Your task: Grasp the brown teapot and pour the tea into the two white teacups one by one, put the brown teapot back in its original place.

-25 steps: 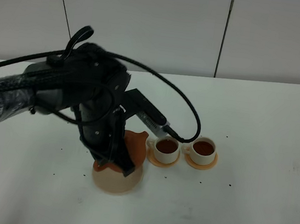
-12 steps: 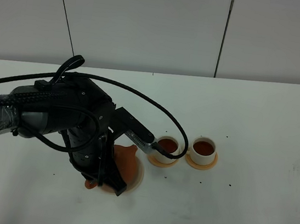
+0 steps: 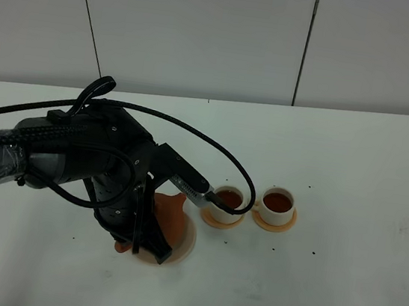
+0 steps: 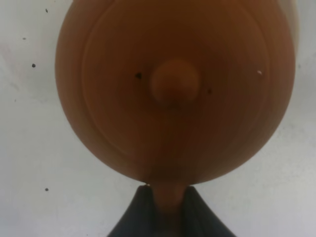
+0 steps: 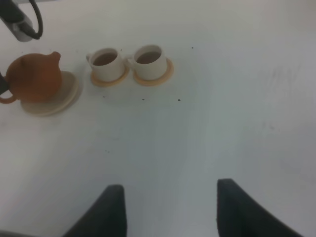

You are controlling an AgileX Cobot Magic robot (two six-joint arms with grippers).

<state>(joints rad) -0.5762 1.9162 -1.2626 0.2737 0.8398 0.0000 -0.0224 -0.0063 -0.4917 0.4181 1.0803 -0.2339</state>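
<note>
The left gripper [image 4: 165,197] is pinching its jaws tight on the loop handle of the brown teapot [image 3: 173,220], which is sitting on the beige trivet [image 5: 66,96]. Just beyond, the two white teacups [image 3: 252,201] are holding tea. The right gripper [image 5: 168,207] is hovering over bare bench, jaws apart.

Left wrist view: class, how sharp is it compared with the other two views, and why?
Left wrist view: the brown teapot fills the picture, soft and blurred, too close to focus. Right wrist view: slightly hazy, teacups readable. Exterior high view: sharpest, evenly lit, faint shadows on the table.
</note>
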